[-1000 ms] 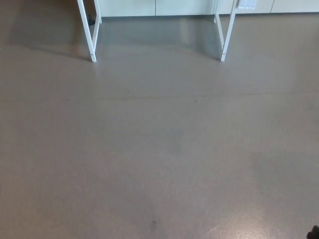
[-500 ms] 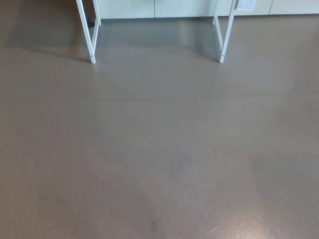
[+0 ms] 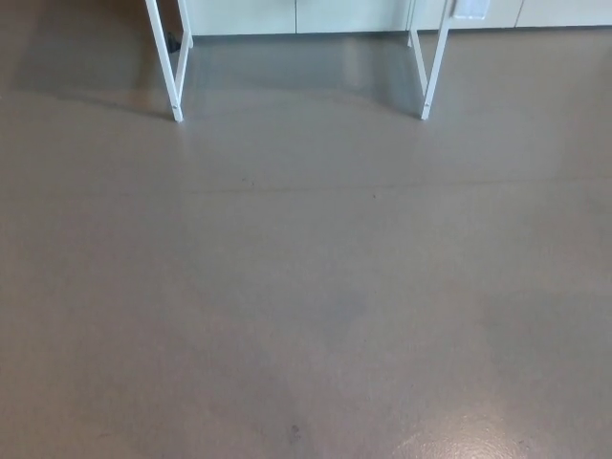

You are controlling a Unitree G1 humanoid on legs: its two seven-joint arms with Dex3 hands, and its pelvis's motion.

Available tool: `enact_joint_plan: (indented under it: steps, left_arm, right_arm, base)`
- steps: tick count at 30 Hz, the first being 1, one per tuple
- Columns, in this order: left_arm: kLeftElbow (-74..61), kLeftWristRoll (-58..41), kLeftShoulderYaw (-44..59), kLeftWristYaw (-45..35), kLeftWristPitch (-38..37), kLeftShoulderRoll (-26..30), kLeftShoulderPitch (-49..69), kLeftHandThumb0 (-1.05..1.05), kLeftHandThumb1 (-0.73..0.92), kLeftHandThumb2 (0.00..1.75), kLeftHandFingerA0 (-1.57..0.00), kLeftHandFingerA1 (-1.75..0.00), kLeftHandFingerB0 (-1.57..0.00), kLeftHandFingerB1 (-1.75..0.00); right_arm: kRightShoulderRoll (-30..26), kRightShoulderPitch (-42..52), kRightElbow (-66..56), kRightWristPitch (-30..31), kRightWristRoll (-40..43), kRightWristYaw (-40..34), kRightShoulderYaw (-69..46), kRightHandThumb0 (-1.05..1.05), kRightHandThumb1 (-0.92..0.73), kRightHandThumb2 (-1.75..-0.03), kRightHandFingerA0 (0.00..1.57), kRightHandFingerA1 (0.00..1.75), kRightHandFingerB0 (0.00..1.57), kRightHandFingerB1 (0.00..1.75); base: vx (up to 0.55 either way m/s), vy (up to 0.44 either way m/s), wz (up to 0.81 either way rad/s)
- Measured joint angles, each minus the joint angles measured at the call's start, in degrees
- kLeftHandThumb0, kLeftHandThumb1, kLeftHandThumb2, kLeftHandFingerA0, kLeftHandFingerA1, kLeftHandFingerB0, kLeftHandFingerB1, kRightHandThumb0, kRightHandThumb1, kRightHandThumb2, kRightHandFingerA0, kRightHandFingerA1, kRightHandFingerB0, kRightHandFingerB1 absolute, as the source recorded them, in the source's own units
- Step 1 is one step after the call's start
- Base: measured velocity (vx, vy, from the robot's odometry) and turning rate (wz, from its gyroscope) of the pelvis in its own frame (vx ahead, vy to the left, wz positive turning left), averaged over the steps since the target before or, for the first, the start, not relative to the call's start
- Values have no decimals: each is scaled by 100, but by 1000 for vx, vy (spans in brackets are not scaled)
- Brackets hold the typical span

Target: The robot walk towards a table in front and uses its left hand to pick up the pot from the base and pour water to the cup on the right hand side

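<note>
Only the white legs of the table show in the head view, a left leg [image 3: 168,67] and a right leg [image 3: 432,67] at the top edge. The tabletop, the pot, its base and the cup are out of frame. Neither of my hands appears.
Grey-brown floor [image 3: 306,287] fills almost the whole picture, with a faint seam across it and a bright reflection at the bottom right. Pale cabinet fronts [image 3: 296,14] run along the wall behind the table legs.
The picture has shifted slightly, so the camera has moved. A small dark shape at the bottom right corner one second ago is gone from view.
</note>
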Motion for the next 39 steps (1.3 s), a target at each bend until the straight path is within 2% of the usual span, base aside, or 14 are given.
enact_joint_plan:
  steps: [1,3,4,6,7,21,22,23,24,25,26,37,38,39]
  left_arm:
    - [5,-16,1,-2,3,3,-8,4,42,89,-22,-55,-16,-51]
    - [8,-53,0,-3,3,5,-17,4,42,90,-23,-55,-18,-51]
    - [6,-67,0,0,4,5,-21,4,42,90,-23,-55,-18,-51]
    - [-2,-94,-3,1,6,5,-20,4,42,90,-23,-55,-16,-51]
    - [-3,-106,-5,1,7,5,-19,3,42,90,-21,-54,-15,-50]
    - [21,-154,-94,20,11,42,-50,2,40,88,-24,-56,-15,-50]
    - [21,-158,-94,23,11,59,-66,2,41,88,-23,-55,-16,-51]
    - [21,-162,-95,26,10,77,-104,3,40,88,-25,-56,-18,-51]
    - [25,-169,-101,28,7,74,-144,3,40,88,-25,-56,-18,-51]
    - [34,-169,-106,35,8,64,-148,2,40,88,-23,-55,-16,-51]
    - [48,-170,-107,38,9,51,-124,3,41,89,-24,-56,-18,-52]
    - [162,-183,-98,33,-5,146,-186,3,40,87,-23,-55,-15,-50]
    - [161,-184,-99,33,-5,148,-194,3,39,87,-24,-56,-16,-51]
    - [153,-184,-104,33,-5,144,-188,3,40,88,-24,-56,-17,-51]
  right_arm:
    - [1,-2,2,1,9,-2,1,-13,-60,-58,57,55,18,34]
    - [3,2,-22,1,32,-11,2,-13,-60,-57,59,57,19,34]
    - [4,8,-44,3,42,-16,6,-10,-43,-88,51,68,4,47]
    - [7,43,-123,4,63,-19,22,-13,-60,-58,56,56,18,34]
    - [7,56,-151,4,69,-24,34,-11,-44,-89,44,65,5,47]
    - [-15,-28,8,-3,130,-65,102,-12,-42,-88,51,68,7,48]
    - [-15,-41,58,-3,131,-64,106,-18,-59,-58,54,54,19,34]
    - [-28,-54,107,-4,134,-68,101,-13,-42,-89,50,67,9,49]
    - [-44,-66,120,-3,136,-79,96,-13,-42,-89,50,67,9,49]
    - [-60,-81,97,-2,139,-99,94,-16,-58,-56,57,55,21,34]
    - [-80,-86,97,-2,145,-127,77,-21,-58,-56,55,53,22,34]
    - [-22,-123,150,11,181,-174,86,-18,-59,-58,52,53,21,36]
    - [-8,-110,90,22,188,-183,87,-13,-43,-89,49,67,7,48]
    - [9,-92,1,29,195,-189,93,-12,-42,-88,52,68,6,47]
  base:
    - [0,0,0]
    - [0,0,0]
    - [0,0,0]
    - [0,0,0]
    - [0,0,0]
    - [19,3,-5]
    - [-49,-27,10]
    - [-75,-32,46]
    - [0,0,0]
    - [-61,-13,-9]
    - [50,43,-7]
    - [137,258,-8]
    - [205,100,2]
    - [208,57,5]
